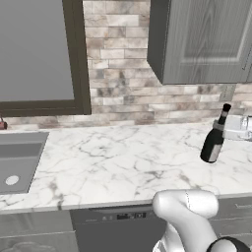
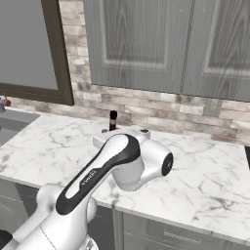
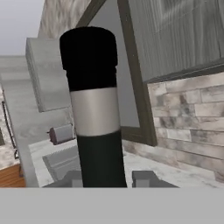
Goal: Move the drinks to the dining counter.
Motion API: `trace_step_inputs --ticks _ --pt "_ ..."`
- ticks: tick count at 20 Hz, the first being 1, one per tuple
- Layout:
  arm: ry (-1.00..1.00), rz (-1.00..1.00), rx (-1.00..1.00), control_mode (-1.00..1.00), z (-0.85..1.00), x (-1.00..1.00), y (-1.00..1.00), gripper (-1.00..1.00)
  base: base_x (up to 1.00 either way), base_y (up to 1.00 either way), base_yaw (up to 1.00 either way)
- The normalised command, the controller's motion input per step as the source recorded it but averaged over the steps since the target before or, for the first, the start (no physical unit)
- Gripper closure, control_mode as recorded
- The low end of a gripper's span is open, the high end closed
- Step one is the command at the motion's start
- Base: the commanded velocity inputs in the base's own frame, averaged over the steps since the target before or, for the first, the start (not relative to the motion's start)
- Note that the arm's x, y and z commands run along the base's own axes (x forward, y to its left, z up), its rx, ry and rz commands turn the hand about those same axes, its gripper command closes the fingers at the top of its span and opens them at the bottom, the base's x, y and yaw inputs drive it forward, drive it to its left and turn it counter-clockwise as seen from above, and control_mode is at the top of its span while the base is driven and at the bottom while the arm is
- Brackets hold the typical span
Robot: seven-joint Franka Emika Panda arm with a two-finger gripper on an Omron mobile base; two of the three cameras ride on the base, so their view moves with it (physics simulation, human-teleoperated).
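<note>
A tall black wine bottle (image 1: pixel 213 142), one of the drinks, leans with its cap up and to the right over the right end of the marble counter (image 1: pixel 113 162). My gripper (image 1: pixel 225 129) reaches in from the right and is shut on its neck. In the hand view the black neck with a silver band (image 3: pixel 94 109) stands between my fingertips (image 3: pixel 146 178), and my gripper (image 3: pixel 107 179) is closed around it. From the right base view my own arm covers the bottle except its black cap (image 2: pixel 113 118). I cannot tell whether its base touches the marble. The dining counter is out of view.
This counter has an inset sink (image 1: pixel 15 165) at the left and a dark dishwasher (image 1: pixel 123 229) under its front edge. A dark-framed window (image 1: pixel 37 54) and grey wall cabinets (image 1: pixel 202 39) hang over the brick backsplash. A small red thing (image 1: pixel 2 124) sits behind the sink.
</note>
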Motion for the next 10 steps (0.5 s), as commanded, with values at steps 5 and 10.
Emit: trace_step_inputs --ticks 5,10 --pt "0.0 0.0 0.0 -1.0 0.42 -0.76 0.41 1.0 0.0 0.0 0.0" --pt "-0.08 0.0 -0.04 -1.0 0.23 -0.65 0.46 1.0 0.0 0.0 0.0"
